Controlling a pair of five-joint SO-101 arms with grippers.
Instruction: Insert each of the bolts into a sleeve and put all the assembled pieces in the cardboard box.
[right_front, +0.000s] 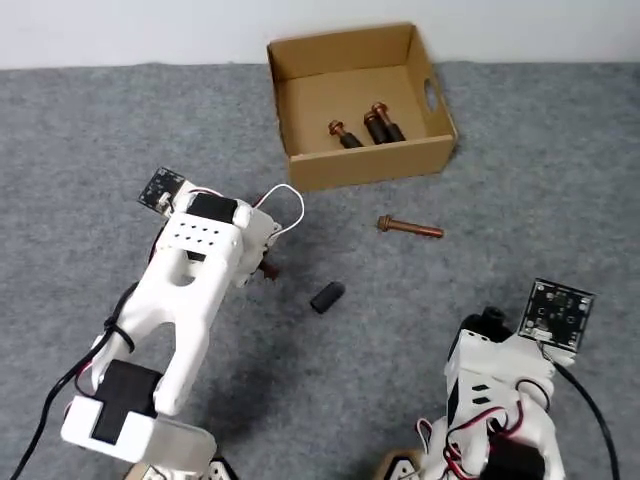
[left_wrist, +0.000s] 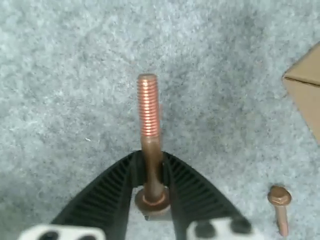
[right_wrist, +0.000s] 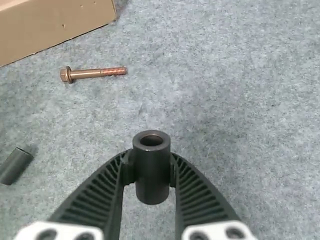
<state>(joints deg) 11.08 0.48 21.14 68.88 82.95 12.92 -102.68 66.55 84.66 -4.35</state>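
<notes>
Wrist views: the left gripper clamps a copper bolt near the cardboard box; the right gripper clamps a black sleeve, farther from that box.

From here the left arm stretches out long and low toward the cardboard box. Its wrist stops just short of the box's front wall, near one corner. The left gripper is clamped on a bolt, pinching the shank just above the head, with the threads poking out past the fingertips. The right arm sits folded up, well back from the box. The right gripper is closed around a dark sleeve, whose open bore points away from the wrist.
</notes>
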